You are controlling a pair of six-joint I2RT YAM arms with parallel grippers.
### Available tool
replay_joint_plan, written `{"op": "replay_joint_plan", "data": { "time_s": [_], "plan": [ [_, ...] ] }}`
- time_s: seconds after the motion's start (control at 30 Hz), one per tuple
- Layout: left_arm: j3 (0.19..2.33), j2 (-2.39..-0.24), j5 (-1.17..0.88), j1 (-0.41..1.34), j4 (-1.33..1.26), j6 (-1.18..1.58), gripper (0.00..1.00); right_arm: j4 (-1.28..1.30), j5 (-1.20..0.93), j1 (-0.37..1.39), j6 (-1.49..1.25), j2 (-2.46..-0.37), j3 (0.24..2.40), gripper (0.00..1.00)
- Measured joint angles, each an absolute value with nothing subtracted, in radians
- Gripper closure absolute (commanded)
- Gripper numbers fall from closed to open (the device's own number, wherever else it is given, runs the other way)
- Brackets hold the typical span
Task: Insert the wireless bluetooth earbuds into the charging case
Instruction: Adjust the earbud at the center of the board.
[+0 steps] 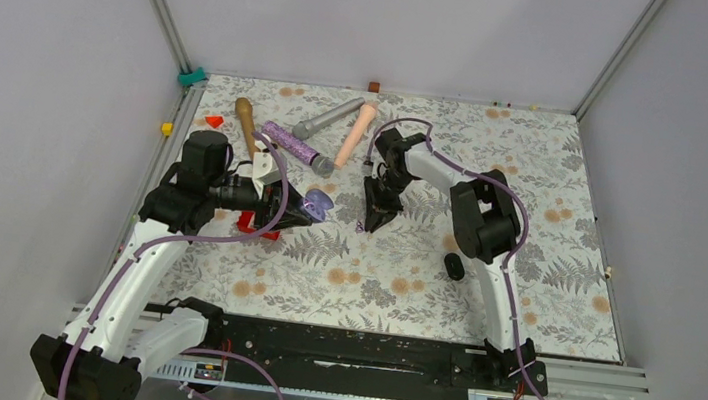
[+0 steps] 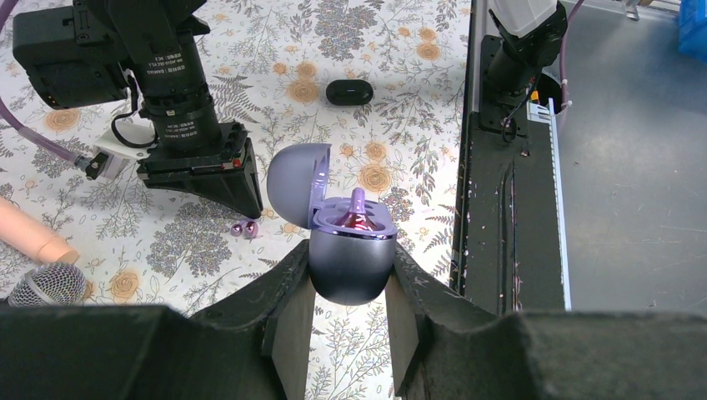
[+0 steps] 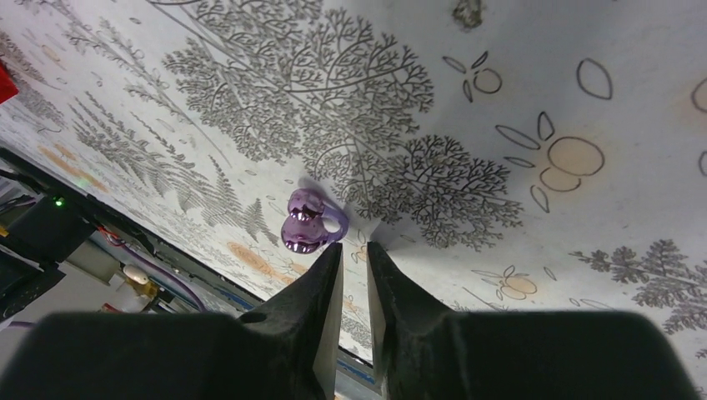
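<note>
Nearest the near edge, right of the middle, a black oval pebble-like object [image 1: 454, 266] lies on the floral surface [image 1: 389, 295]. Farther in, left of the middle, the left pincer [image 2: 351, 254] clamps the lavender charging case [image 2: 350, 275] by its lower shell, lid swung open; one glossy purple earbud [image 2: 357, 218] sits inside it. Beyond, around the middle, the second earbud [image 3: 307, 223] lies loose on the surface, just past the tips of the right pincer [image 3: 353, 250], whose fingers stand a narrow gap apart with nothing between them. Toward the far edge lie a purple microphone [image 1: 291, 145], a wooden handle [image 1: 246, 125], a grey cylinder [image 1: 327, 116] and a peach cylinder [image 1: 358, 132].
</note>
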State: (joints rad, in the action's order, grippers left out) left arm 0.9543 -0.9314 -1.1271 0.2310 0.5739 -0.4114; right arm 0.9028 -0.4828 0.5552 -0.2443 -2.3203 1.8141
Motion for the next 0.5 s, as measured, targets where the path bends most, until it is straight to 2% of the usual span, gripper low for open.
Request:
{"op": "replay_joint_plan", "data": {
  "time_s": [0.5],
  "plan": [
    [0.954, -0.931, -1.128, 0.23, 0.574, -0.411, 0.81, 0.9, -0.484, 0.554, -0.262, -2.328, 1.814, 0.74]
  ]
}}
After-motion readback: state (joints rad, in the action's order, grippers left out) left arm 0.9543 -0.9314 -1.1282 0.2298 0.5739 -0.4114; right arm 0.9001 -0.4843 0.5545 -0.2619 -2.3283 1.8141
